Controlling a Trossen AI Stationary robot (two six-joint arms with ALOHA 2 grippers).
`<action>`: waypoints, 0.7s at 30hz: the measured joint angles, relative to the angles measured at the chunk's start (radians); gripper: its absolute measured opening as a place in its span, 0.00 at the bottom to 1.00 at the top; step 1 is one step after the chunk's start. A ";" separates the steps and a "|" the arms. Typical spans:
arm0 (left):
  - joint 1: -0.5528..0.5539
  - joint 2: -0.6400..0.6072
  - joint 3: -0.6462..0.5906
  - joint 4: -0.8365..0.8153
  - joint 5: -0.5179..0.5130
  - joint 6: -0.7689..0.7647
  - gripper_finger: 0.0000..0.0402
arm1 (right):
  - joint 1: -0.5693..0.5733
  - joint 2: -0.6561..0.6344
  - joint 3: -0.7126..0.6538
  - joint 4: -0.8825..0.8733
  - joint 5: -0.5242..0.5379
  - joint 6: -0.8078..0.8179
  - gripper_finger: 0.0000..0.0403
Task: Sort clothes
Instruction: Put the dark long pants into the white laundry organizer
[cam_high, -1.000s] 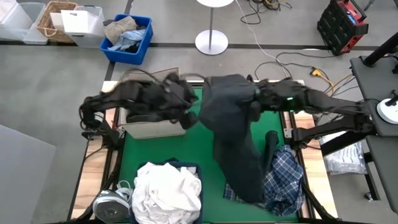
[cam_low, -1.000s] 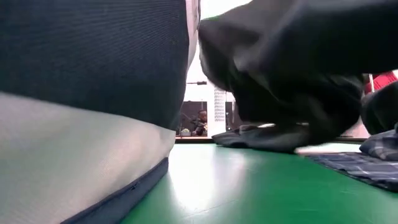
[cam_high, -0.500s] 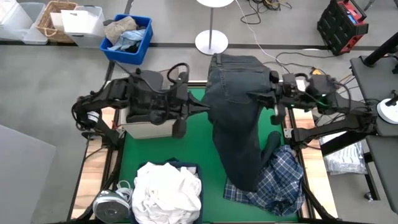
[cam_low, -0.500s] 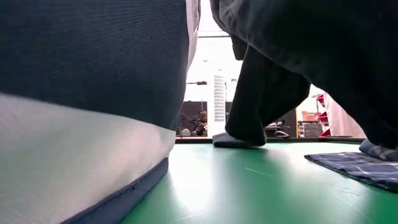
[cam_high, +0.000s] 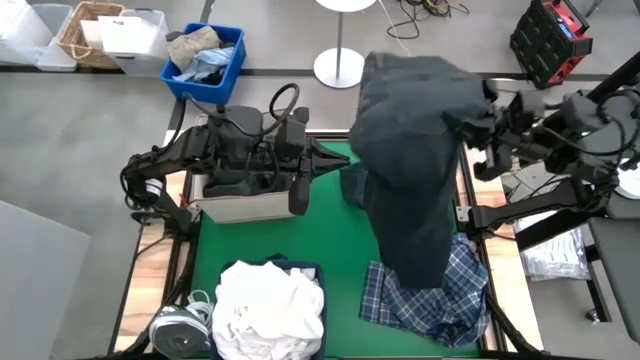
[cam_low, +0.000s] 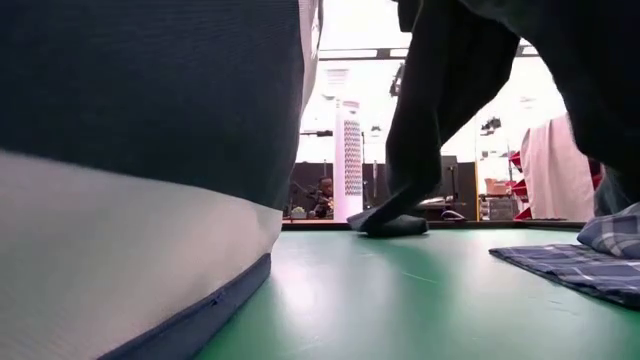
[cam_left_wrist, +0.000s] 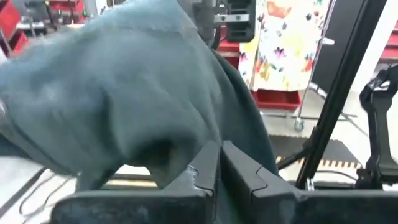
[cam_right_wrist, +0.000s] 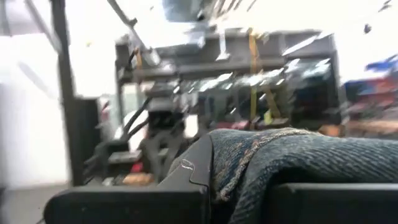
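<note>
We judge the sorting well under way but not finished; the whites (cam_high: 270, 308) sit heaped in a bin (cam_high: 304, 268) at the table's near edge, while the plaid shirt (cam_high: 440, 300) lies loose on the green mat (cam_high: 340, 235), unsorted; we hold dark trousers (cam_high: 415, 170) lifted high over the mat's far right, their lower end draping down onto the plaid; in the low view one leg (cam_low: 420, 150) hangs to the mat. Our right gripper (cam_high: 478, 122) pinches the trousers at the side, cloth bunched between its fingers (cam_right_wrist: 186, 171) in the wrist view; our left gripper (cam_high: 335, 160) reaches toward the trousers' near edge, its fingers (cam_left_wrist: 208, 171) pressed together, and whether cloth is caught between them we cannot tell. A grey bin (cam_high: 240, 207) sits under our left arm, contents hidden; it seems the likely place for darks. Off the table, a blue crate (cam_high: 225, 75) holds a tan and pale-blue bundle (cam_high: 198, 52).
</note>
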 joint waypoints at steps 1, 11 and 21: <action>0.000 0.000 0.000 0.013 0.001 0.008 0.00 | 0.000 0.000 0.015 0.004 0.024 -0.017 0.02; 0.030 0.020 -0.001 0.070 0.000 0.045 0.06 | 0.000 0.034 0.101 -0.004 0.039 -0.118 0.02; 0.058 0.074 -0.001 0.113 -0.055 0.009 0.37 | 0.000 0.056 0.113 -0.010 0.026 -0.131 0.02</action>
